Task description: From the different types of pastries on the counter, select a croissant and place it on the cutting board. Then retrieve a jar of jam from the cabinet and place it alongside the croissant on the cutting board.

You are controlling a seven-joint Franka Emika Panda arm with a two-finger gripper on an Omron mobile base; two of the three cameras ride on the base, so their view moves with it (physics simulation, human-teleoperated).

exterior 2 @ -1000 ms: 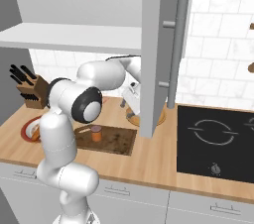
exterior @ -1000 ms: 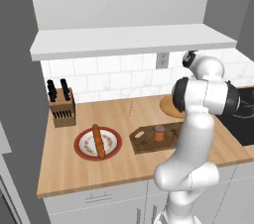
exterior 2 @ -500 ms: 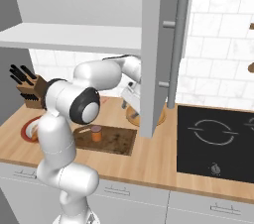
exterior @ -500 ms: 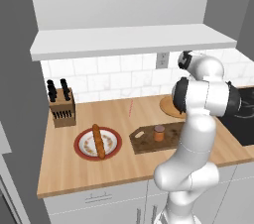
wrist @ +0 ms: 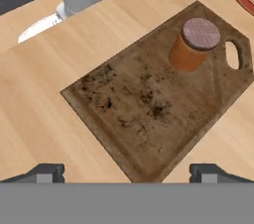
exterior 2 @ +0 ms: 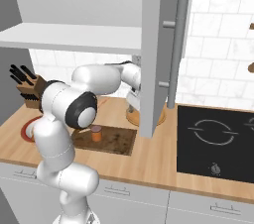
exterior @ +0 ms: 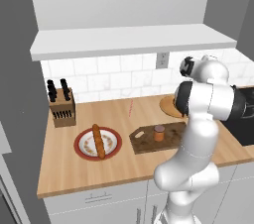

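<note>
The dark brown cutting board (wrist: 144,104) lies on the tan counter (exterior: 119,168). The small orange jar of jam (wrist: 194,44) stands upright on the board, near the handle hole. The board (exterior: 171,140) and the jar (exterior: 158,133) also show from the left. From the right the jar (exterior 2: 96,133) stands on the board (exterior 2: 116,141). My gripper (wrist: 128,173) is open and empty, up above the counter and apart from the jar. The croissant is hidden. The long loaf (exterior: 98,141) lies on a red-rimmed plate (exterior: 82,146).
A knife block (exterior: 62,104) stands at the back left. A round tan wooden plate (exterior: 168,106) sits behind the board. The open cabinet door (exterior 2: 158,44) hangs right beside my hand. A black hob (exterior 2: 216,139) takes up the counter's right end. The white shelf ledge (exterior: 134,39) runs overhead.
The hand has shifted only slightly. The jar, board and loaf stay where they were, and the jaws remain wide.
</note>
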